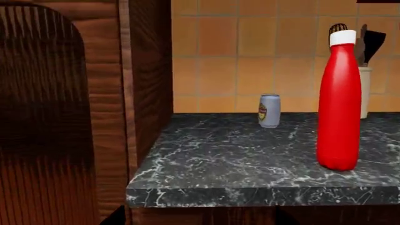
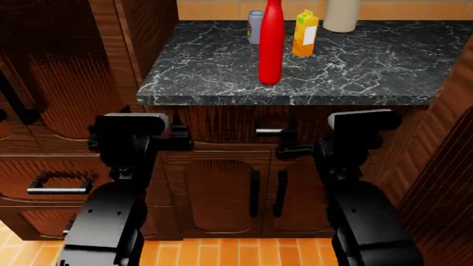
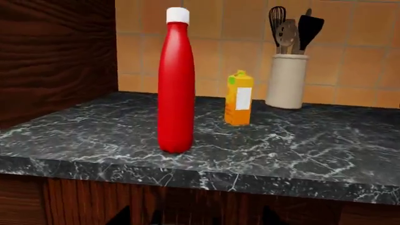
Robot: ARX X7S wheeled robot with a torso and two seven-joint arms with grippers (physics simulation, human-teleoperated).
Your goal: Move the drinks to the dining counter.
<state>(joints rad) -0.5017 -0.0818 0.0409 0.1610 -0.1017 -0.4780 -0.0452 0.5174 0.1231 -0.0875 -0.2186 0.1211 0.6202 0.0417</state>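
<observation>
Oddly, my left wrist view shows the silver can (image 1: 269, 110) beside the red bottle (image 1: 339, 101); my right shows the carton (image 3: 239, 98) instead. Both grippers' jaws are visible, open and empty.

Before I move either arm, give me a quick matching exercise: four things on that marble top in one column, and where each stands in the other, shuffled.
Things:
1. bottle
2. carton
3. can
4. utensil pot

Places:
A. at the back wall, holding a whisk and spatulas
B. nearest the front edge of the counter
C. behind the bottle, on the side of the tall wood cabinet
D. between the bottle and the utensil pot

Pairs: 1-B, 2-D, 3-C, 4-A
</observation>
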